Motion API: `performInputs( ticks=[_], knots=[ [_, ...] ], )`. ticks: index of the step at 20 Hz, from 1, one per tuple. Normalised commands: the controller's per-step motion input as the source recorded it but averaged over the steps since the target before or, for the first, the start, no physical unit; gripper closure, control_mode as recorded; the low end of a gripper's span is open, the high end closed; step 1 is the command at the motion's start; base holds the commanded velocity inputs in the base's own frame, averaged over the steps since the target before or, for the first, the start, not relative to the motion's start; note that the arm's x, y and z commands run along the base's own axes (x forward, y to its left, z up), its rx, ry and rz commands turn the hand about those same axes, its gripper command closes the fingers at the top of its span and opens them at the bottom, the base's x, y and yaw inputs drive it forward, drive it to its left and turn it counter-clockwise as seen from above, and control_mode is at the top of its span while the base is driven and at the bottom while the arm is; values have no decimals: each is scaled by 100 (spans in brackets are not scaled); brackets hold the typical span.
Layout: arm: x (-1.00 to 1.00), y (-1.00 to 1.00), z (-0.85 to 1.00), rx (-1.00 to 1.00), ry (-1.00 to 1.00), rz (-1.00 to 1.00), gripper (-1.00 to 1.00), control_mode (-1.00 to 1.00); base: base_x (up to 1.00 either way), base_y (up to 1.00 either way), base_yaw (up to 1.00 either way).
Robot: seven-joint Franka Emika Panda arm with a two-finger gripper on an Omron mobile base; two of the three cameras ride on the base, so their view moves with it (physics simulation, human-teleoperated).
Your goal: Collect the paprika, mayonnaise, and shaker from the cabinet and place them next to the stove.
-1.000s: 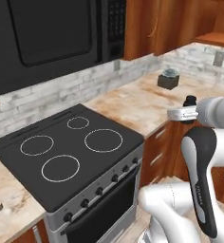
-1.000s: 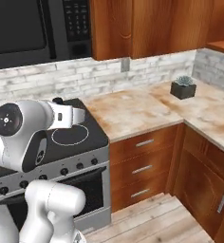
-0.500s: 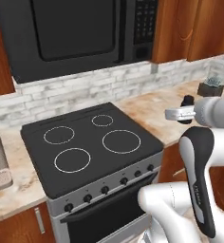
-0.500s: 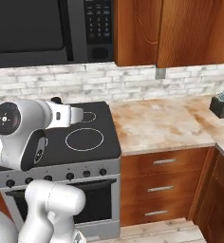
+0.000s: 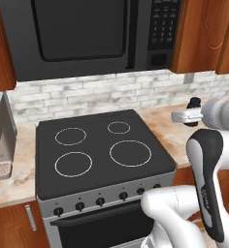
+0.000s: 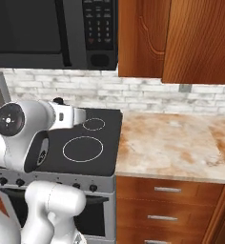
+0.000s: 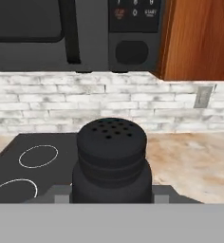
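The black shaker (image 7: 111, 159), with a holed top, stands upright close before the hand camera, and my gripper (image 7: 111, 198) is shut on its lower body. In the left base view the shaker (image 5: 194, 102) and gripper (image 5: 192, 113) hang over the counter just right of the stove (image 5: 99, 150). In the right base view the shaker's top (image 6: 58, 100) pokes up behind my hand, at the stove's (image 6: 88, 143) back left. The stove is a black cooktop with white rings and a silver knob front. The paprika and mayonnaise are out of view.
A black microwave (image 5: 82, 34) hangs above the stove. Reddish wall cabinet doors (image 6: 176, 38) to its right are shut. A marble counter (image 6: 171, 145) with drawers (image 6: 167, 209) below runs right of the stove. A grey appliance (image 5: 0, 140) stands on the left counter. An outlet (image 7: 205, 96) sits in the brick backsplash.
The whole picture has shifted: the base has moved, and the stove and microwave now sit in the middle. The gripper keeps the shaker in the same hold.
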Motion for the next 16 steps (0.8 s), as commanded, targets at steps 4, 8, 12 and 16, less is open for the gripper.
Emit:
performInputs(
  ticks=[4, 8, 12, 16],
  knots=[
    [35, -49, -65, 1, 3, 46, 100, -100, 0, 0, 0],
    [42, -69, -72, 2, 5, 33, 100, -100, 0, 0, 0],
    [70, -77, -51, 10, 0, 25, 100, -100, 0, 0, 0],
    [77, -38, -46, 7, 1, 17, 100, -100, 0, 0, 0]
  ],
)
